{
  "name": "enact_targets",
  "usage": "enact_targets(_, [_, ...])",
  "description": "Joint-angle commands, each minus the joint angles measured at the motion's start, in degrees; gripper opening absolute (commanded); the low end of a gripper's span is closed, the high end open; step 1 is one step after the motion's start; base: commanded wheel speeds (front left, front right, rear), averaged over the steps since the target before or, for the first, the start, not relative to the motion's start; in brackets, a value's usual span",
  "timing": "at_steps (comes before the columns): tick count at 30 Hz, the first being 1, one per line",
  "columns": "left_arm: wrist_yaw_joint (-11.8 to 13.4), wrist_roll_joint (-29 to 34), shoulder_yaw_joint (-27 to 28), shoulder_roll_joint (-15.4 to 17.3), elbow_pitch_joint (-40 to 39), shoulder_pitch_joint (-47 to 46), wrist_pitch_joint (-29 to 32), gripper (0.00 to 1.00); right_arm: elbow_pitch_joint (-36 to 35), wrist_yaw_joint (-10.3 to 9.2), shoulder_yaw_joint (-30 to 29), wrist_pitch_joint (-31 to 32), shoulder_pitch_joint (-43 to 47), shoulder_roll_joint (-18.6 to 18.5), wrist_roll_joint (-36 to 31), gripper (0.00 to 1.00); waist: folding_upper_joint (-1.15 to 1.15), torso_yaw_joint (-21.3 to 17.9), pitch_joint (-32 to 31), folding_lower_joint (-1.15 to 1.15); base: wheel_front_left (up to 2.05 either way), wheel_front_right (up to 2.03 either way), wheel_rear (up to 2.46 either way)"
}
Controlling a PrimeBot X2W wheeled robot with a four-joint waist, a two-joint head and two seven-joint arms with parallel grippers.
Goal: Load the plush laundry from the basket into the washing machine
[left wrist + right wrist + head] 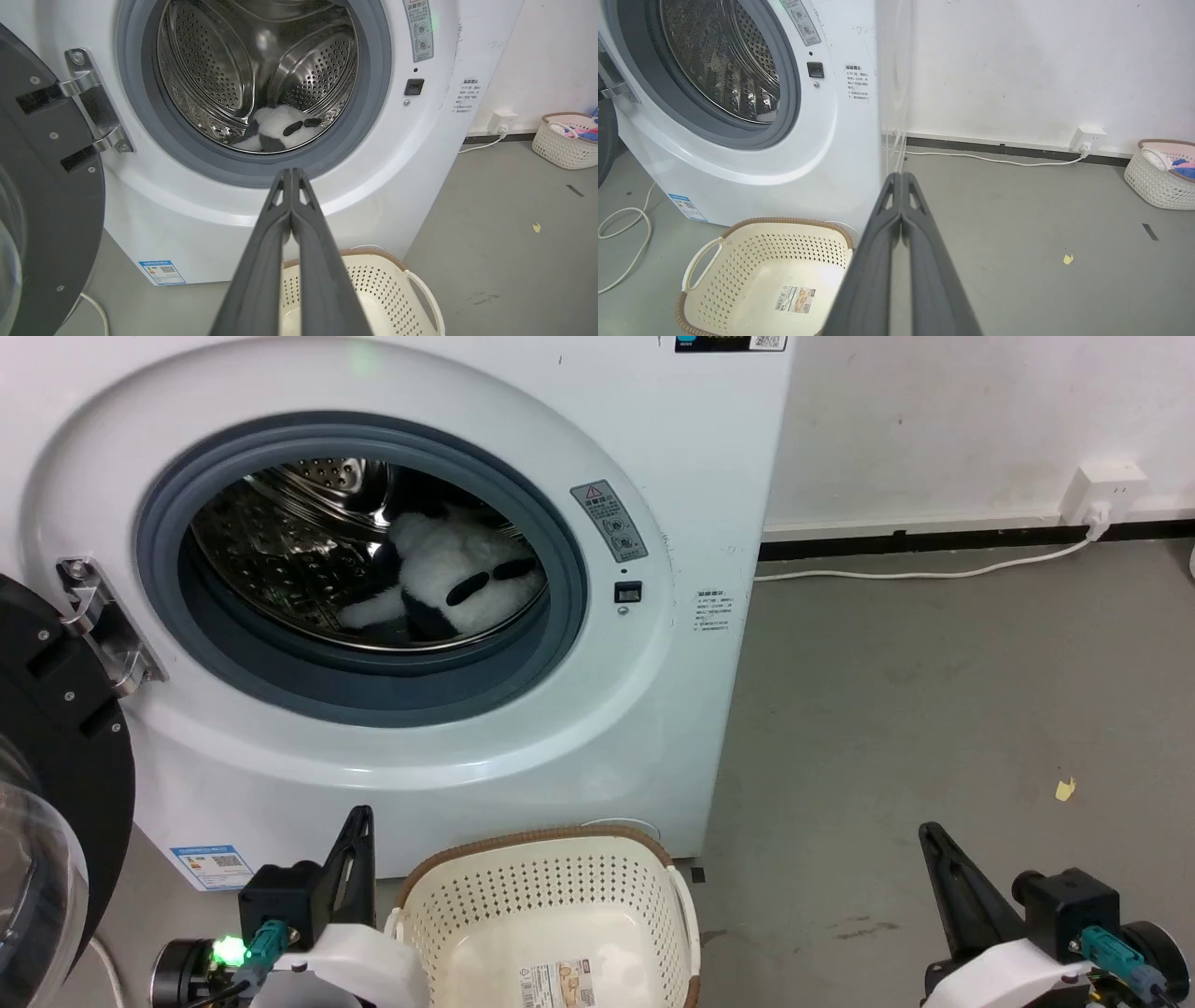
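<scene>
The left fingers point(264, 261) and right fingers point(873, 261) are pressing together, gripping nothing. The plush laundry point(457, 583) is lying far inside the washing machine point(653, 691), nearer the left fingers.

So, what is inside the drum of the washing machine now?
The plush panda lies low in the steel drum. The grey gasket hides its lowest front part, so anything there cannot be seen.

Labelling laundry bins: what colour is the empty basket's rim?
Brown, with a woven look, around the cream basket; the right wrist view shows it best.
</scene>
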Motion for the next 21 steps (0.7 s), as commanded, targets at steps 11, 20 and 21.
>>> enact_targets(11, [-1.0, 2.4, 1.4, -0.9, -1.1, -0.3, 1.0, 0.00, -0.7, -0.04, 0.4, 0.8, -1.9, 0.2, -1.2, 0.00, 0.00, -0.6, 0.2, 0.00, 0.00, 0.00, 0.00])
enact_targets(20, [-1.5, 3.9, 2.2, -1.6, -1.8, -0.3, 1.6, 0.00, -0.9, -0.04, 0.6, 1.3, -2.5, 0.2, -1.9, 0.00, 0.00, -1.1, 0.4, 0.00, 0.00, 0.00, 0.00])
enact_targets(21, [-1.6, 4.0, 2.3, -1.7, -1.8, -0.3, 1.7, 0.00, -0.9, -0.04, 0.6, 1.3, -2.6, 0.2, -2.0, 0.00, 0.00, -1.2, 0.5, 0.00, 0.00, 0.00, 0.00])
